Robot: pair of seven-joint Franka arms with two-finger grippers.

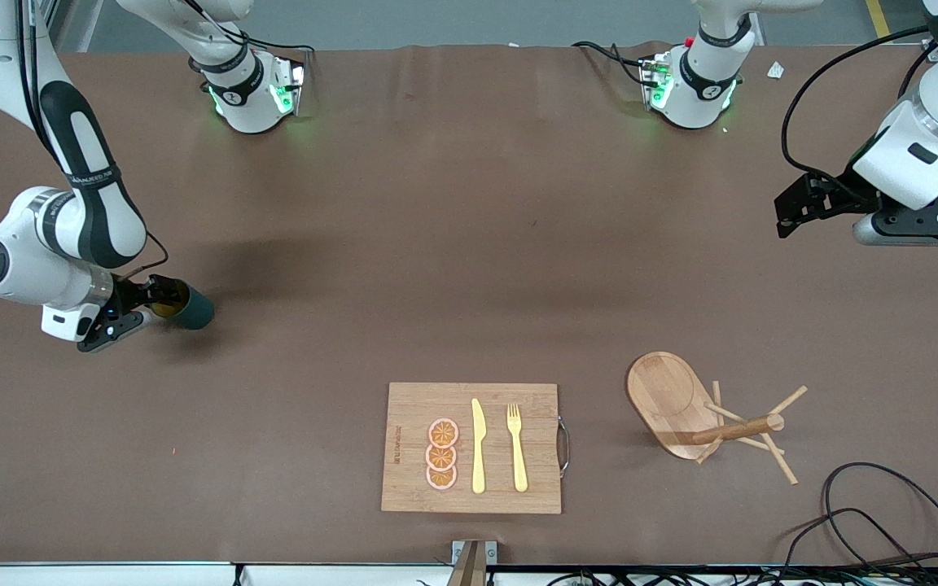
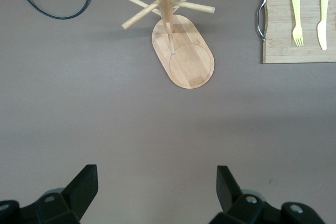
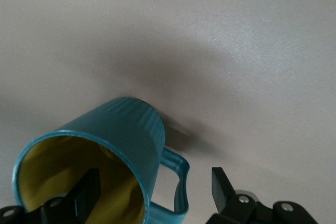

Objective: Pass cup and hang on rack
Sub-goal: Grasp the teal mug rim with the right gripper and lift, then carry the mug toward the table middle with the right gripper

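The dark teal cup [image 1: 193, 310] stands upright on the table at the right arm's end, its mustard-yellow mouth facing my right gripper [image 1: 156, 300]. In the right wrist view the cup [image 3: 118, 129] fills the lower left of the frame. My right gripper [image 3: 155, 182] is open, with one finger inside the cup's mouth and the other outside the handle [image 3: 181, 182], apart from it. The bamboo rack [image 1: 668, 399] stands upright toward the left arm's end, near the front camera, and also shows in the left wrist view [image 2: 184, 56]. My left gripper [image 1: 791, 213] [image 2: 157, 179] is open and empty, up over the table at the left arm's end.
A wooden cutting board [image 1: 412, 407] lies near the front edge with a yellow knife [image 1: 478, 446], a yellow fork [image 1: 516, 446] and orange slices [image 1: 442, 454] on it. Black cables [image 1: 884, 521] lie at the front corner by the rack.
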